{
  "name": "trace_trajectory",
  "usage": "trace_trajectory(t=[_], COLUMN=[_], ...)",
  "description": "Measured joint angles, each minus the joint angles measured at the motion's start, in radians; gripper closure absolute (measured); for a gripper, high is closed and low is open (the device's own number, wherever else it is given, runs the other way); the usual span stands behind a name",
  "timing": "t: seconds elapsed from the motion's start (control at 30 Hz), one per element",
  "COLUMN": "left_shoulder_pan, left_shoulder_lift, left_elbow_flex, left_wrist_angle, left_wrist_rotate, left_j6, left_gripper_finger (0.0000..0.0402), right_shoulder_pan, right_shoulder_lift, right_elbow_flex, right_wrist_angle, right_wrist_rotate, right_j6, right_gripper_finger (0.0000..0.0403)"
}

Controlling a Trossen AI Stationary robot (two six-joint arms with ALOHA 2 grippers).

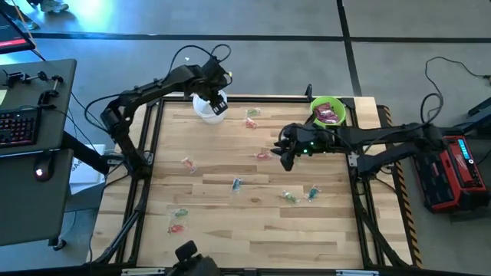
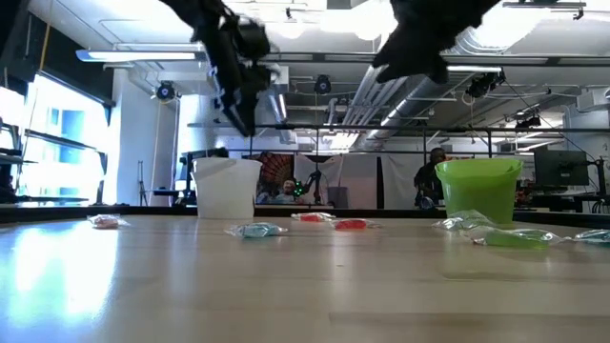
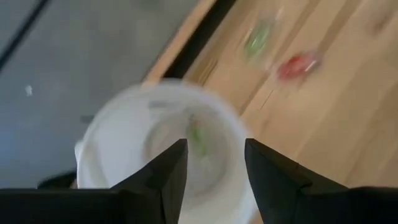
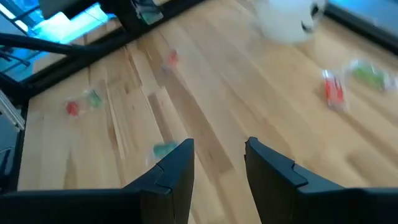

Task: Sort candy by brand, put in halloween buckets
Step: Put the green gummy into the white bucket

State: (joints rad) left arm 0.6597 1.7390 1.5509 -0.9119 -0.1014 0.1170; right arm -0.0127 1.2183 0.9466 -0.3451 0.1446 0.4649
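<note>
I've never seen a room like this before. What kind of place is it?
Probably a robot lab or workshop. Two dark robot arms work over a wooden table; bare pipes and lights run across the ceiling, and a desk with a keyboard stands beside the table.

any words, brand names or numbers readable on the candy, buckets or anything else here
None can be read.
Candy wrappers: print too small and blurred.
Magenta packets in the green bucket: no legible brand.
White bucket: no lettering visible.
Red case beside the table: markings illegible.
</note>
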Motion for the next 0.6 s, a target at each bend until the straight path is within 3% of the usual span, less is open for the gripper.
trace_trajectory(t=[0.13, 0.27, 0.5, 0.6], left_shoulder_pan=[-0.051, -0.104, -0.202, -0.243], left_shoulder_lift=[-0.063, -0.139, -0.317, -0.401], left_elbow_flex=[0.000, -0.057, -0.281, -0.384], left_wrist_angle=[0.078, 0.205, 0.429, 0.525], left_wrist_rotate=[0.002, 0.021, 0.041, 0.041], left_j6=[-0.019, -0.051, -0.127, -0.169], left_gripper_finger=[0.0247, 0.0247, 0.0247, 0.0247], right_shoulder_pan=[0.013, 0.057, 0.166, 0.197], right_shoulder_lift=[-0.015, -0.004, 0.024, 0.052], right_elbow_flex=[0.000, 0.000, 0.000, 0.000], right_wrist_angle=[-0.117, -0.241, -0.470, -0.568], right_wrist_rotate=[-0.001, 0.085, 0.295, 0.327], right_j6=[0.093, 0.230, 0.687, 0.845], right_gripper_finger=[0.0272, 0.0256, 0.0203, 0.0186])
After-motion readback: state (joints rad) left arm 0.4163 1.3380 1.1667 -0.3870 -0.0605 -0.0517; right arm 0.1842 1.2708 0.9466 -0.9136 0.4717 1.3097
